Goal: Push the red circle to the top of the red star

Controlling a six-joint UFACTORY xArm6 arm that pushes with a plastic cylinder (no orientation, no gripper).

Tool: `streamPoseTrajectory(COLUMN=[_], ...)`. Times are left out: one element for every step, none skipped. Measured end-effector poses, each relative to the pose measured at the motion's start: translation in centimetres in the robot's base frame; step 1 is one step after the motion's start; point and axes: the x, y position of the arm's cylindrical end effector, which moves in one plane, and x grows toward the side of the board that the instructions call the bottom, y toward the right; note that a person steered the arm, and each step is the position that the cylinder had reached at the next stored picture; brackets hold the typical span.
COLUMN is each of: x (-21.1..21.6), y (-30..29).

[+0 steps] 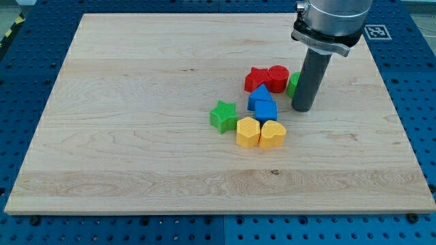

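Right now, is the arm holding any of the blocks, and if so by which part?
Nothing is held. The arm ends in a plain rod; my tip rests on the board to the view's right of the red circle, in front of a green block.

Colour rundown: the board [136,102] is pale blond wood with faint grain streaks and a tiny dark knot near the bottom. Around it the table [27,231] is deep blue, dotted with a grid of small holes. The red circle [278,77] and red star [256,79] share the same bright red. There's a green star [223,115], plus a sliver of another green block [293,84], two blue blocks [262,103], and two yellow blocks [259,133]. My rod is dark grey down to my tip [302,109].
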Motion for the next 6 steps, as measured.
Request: streamPoseTrajectory(x=[-2.6, -4.0, -4.8, -4.8, -8.7, -10.2], y=[-1.6, -0.7, 2.0, 1.0, -3.0, -1.0])
